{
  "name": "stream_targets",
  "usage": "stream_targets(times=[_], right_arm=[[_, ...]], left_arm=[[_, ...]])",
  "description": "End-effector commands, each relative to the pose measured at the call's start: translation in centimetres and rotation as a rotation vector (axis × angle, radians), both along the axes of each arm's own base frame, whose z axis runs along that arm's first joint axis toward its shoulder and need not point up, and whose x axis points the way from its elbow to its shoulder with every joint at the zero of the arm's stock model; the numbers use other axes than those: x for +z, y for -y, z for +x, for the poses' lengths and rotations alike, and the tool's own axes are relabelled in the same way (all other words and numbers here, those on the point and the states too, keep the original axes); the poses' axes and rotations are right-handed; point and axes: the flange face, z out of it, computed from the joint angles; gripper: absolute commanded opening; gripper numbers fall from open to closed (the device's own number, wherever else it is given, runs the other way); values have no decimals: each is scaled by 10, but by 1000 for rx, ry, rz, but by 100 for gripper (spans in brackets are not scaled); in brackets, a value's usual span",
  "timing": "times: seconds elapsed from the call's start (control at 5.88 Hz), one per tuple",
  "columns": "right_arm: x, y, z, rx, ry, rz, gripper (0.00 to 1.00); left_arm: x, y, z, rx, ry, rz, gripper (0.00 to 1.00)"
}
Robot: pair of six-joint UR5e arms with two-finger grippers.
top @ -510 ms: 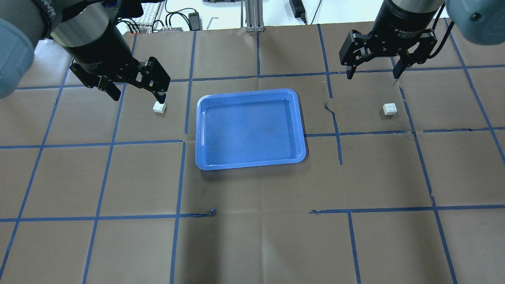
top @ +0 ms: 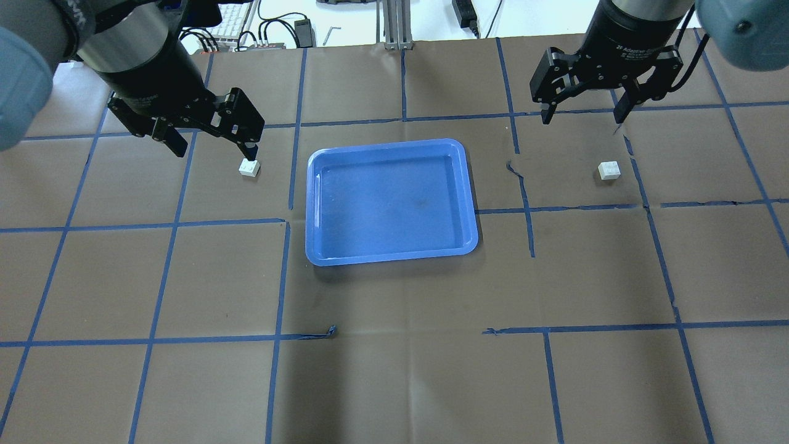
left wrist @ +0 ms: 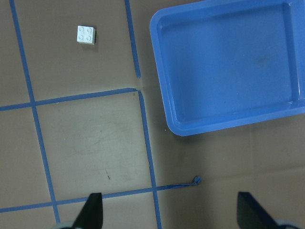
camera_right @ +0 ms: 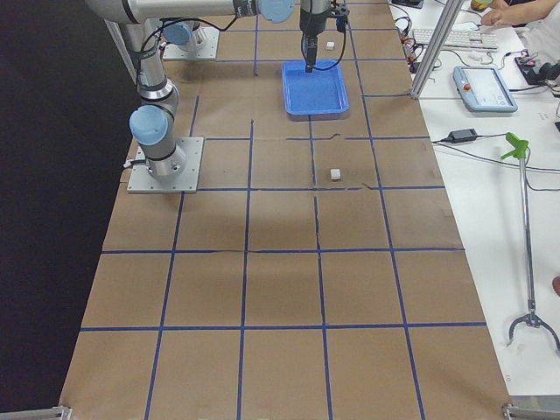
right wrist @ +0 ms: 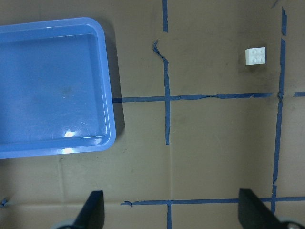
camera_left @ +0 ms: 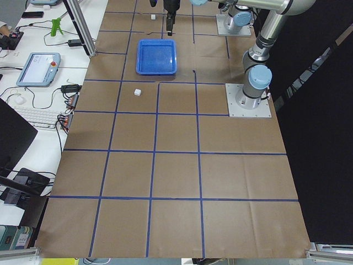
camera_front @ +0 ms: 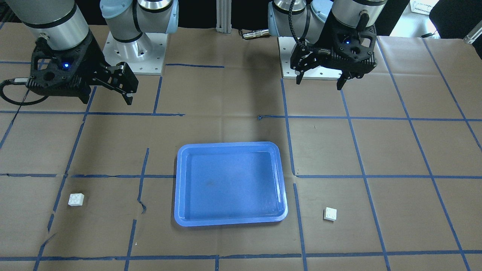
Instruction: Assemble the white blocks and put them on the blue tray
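The blue tray point(top: 391, 203) lies at the table's middle, with nothing in it. One white block point(top: 249, 167) lies on the paper to its left, the other white block point(top: 609, 170) to its right. My left gripper point(top: 214, 148) is open and empty, held high and back from the left block point(left wrist: 86, 35). My right gripper point(top: 582, 117) is open and empty, held high and back from the right block point(right wrist: 256, 56). The front view shows both grippers point(camera_front: 320, 83) point(camera_front: 107, 99) near the arm bases, far from the blocks point(camera_front: 330, 214) point(camera_front: 76, 199).
Brown paper with a blue tape grid point(top: 283, 277) covers the table. Torn paper edges point(top: 518, 172) show right of the tray. A keyboard and cables point(top: 246, 24) lie beyond the far edge.
My left gripper has not moved. The right gripper, the blocks and the tray have not moved.
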Motion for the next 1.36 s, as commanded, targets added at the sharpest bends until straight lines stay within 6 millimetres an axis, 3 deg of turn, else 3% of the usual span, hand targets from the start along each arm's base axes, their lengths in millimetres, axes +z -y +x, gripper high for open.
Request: stream_targets(times=[0.0, 0.17, 0.51, 0.85, 1.02, 1.19], right_arm=[[0, 0, 0, 0, 0, 0, 100], [0, 0, 0, 0, 0, 0, 100], [-2, 1, 0, 2, -2, 3, 100], [1, 1, 0, 0, 0, -3, 100], [4, 1, -1, 41, -1, -9, 100], [5, 3, -2, 213, -2, -17, 100]], left_arm=[[-11, 16, 21, 29, 4, -12, 100], [-25, 47, 65, 110, 1, 6, 100], [-133, 137, 92, 96, 5, 4, 100], [-244, 200, 100, 66, -3, -47, 100], [-298, 218, 100, 61, -3, -58, 100], [-310, 215, 96, 42, -4, -34, 99]])
